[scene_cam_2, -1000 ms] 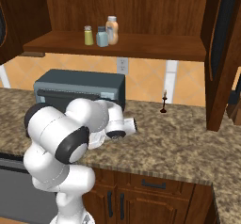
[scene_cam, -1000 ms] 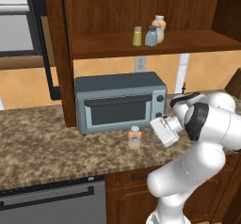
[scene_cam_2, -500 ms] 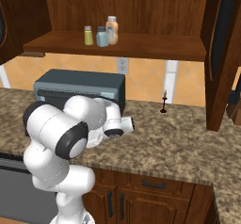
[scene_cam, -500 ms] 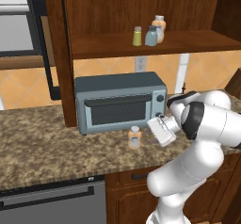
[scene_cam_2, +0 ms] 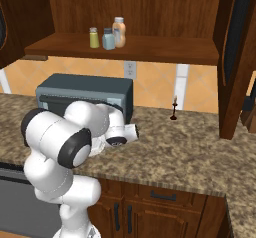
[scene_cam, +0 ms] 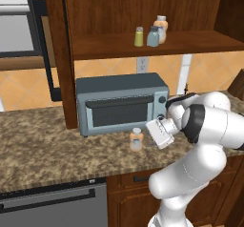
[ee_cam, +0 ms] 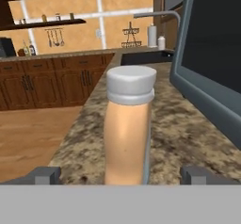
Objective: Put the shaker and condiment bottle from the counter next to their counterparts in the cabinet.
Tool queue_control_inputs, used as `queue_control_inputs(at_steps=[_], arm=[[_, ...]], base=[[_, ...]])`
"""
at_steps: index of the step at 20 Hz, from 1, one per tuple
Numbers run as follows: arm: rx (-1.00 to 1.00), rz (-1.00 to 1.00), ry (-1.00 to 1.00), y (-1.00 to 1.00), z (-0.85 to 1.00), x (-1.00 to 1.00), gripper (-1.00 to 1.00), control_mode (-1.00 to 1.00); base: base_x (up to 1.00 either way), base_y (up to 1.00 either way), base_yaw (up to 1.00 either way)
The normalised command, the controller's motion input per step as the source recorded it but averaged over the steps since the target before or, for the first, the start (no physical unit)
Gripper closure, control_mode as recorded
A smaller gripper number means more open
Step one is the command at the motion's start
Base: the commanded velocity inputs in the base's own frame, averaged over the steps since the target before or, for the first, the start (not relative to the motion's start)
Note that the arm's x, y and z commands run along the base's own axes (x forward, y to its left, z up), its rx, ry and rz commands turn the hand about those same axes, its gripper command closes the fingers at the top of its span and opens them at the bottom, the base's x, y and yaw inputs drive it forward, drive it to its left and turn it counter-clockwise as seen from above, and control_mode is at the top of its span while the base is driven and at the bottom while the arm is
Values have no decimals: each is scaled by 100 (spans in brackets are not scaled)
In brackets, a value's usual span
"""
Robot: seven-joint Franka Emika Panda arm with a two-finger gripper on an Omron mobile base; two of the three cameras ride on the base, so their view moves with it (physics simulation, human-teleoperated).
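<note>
The condiment bottle stands upright, cap up, on the counter, ahead of the gripper's wide-apart fingertips.

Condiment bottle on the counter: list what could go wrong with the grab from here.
The condiment bottle stands upright just beyond the open gripper fingertips; an uneven close could tip it. It stands close to the toaster oven, so the hand might bump the oven door. On the cabinet shelf, three containers already cluster together, leaving plenty of placement room.
</note>
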Motion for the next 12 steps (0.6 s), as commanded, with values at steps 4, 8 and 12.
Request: queue_control_inputs(at_steps=[4, 8, 12], arm=[[0, -3, 2, 14, 0, 0, -100, -100], [0, -3, 2, 10, 0, 0, -100, -100], [0, -3, 2, 9, 0, 0, -100, -100]], base=[[0, 0, 0], [0, 0, 0], [0, 0, 0]])
